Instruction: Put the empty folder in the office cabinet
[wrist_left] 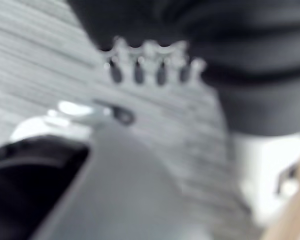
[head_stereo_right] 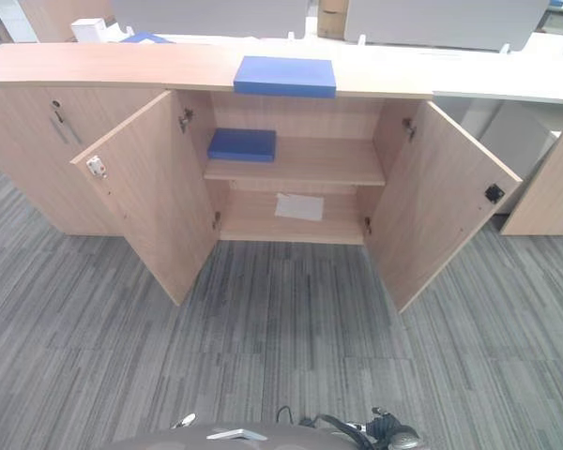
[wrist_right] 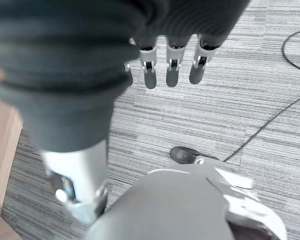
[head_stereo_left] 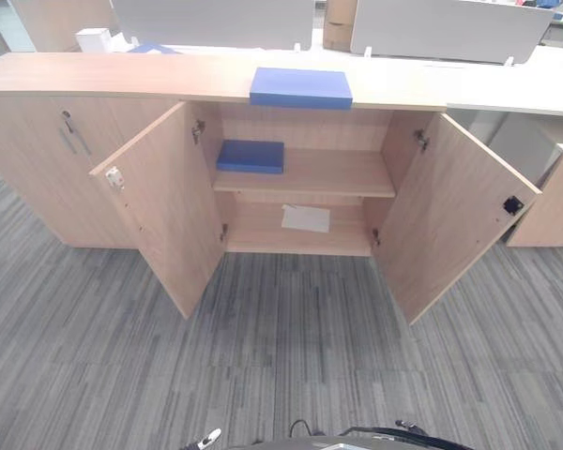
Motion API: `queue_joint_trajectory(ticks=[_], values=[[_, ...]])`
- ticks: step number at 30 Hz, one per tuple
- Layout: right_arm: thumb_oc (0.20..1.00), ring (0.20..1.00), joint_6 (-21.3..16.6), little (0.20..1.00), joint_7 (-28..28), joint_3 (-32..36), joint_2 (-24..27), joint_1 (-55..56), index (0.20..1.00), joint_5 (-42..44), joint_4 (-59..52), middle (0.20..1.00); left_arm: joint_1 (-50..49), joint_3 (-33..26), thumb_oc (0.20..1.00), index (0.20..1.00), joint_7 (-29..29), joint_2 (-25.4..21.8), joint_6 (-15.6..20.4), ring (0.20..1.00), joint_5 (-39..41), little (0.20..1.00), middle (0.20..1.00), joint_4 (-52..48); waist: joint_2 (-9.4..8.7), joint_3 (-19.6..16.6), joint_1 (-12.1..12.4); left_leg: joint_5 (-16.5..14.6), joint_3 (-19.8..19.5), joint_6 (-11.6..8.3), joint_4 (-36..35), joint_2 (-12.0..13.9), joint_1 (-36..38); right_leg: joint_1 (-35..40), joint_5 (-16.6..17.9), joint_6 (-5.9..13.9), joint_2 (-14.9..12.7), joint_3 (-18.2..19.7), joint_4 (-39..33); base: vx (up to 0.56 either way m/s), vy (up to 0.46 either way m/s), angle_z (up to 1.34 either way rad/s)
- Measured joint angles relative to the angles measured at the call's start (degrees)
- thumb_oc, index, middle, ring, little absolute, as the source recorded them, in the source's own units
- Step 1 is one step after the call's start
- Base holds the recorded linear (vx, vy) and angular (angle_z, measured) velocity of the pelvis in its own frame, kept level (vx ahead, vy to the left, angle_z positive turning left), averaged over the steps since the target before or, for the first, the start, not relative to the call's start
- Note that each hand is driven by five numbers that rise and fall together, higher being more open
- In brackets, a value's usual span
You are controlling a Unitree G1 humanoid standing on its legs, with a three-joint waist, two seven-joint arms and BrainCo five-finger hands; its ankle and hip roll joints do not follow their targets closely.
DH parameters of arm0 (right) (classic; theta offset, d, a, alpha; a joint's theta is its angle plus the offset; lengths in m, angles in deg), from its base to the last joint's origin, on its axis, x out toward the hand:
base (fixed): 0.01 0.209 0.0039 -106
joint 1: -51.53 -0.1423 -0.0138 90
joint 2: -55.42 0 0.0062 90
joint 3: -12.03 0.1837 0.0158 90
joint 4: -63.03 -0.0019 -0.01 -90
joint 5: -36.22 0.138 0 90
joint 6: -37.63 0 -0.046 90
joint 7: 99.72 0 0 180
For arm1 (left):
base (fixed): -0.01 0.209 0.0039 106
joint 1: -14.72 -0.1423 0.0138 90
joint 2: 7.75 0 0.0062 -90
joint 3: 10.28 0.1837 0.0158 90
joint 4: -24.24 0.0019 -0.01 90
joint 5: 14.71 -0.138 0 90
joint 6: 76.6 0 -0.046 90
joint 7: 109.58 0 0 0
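A blue folder (head_stereo_left: 300, 87) lies flat on top of the wooden office cabinet (head_stereo_left: 122, 75), above its open middle bay. A second blue folder (head_stereo_left: 251, 156) rests on the left part of the upper shelf (head_stereo_left: 342, 173) inside. Both doors stand wide open, the left door (head_stereo_left: 159, 211) and the right door (head_stereo_left: 450, 220). My left hand (wrist_left: 140, 70) hangs over the carpet with straight fingers and holds nothing. My right hand (wrist_right: 172, 70) also hangs above the carpet, fingers straight and empty, far from the cabinet.
A white sheet (head_stereo_left: 306, 218) lies on the bottom shelf. The cabinet section to the left is closed, with metal handles (head_stereo_left: 70, 133). A white box (head_stereo_left: 94, 39) sits behind the top at far left. Grey striped carpet (head_stereo_left: 281, 356) stretches between me and the cabinet.
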Motion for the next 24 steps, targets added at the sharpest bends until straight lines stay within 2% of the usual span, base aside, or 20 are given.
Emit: queue_joint_trajectory(ticks=[24], values=[[1.000, 1.000, 0.84, 1.000, -0.66, 0.52, 0.01, -0.01, 1.000, 0.06, 0.00, 1.000, -0.12, -0.03, 1.000, 1.000, 0.56, -0.12, 0.59, 1.000, -2.31, 1.000, 1.000, 0.18, 0.13, 0.10, -0.01, -0.02, 0.09, 0.01, -0.33, -0.01, -0.03, -0.06, 0.00, 0.01, -0.01, 0.08, -0.13, 0.00, 0.000, 0.00]])
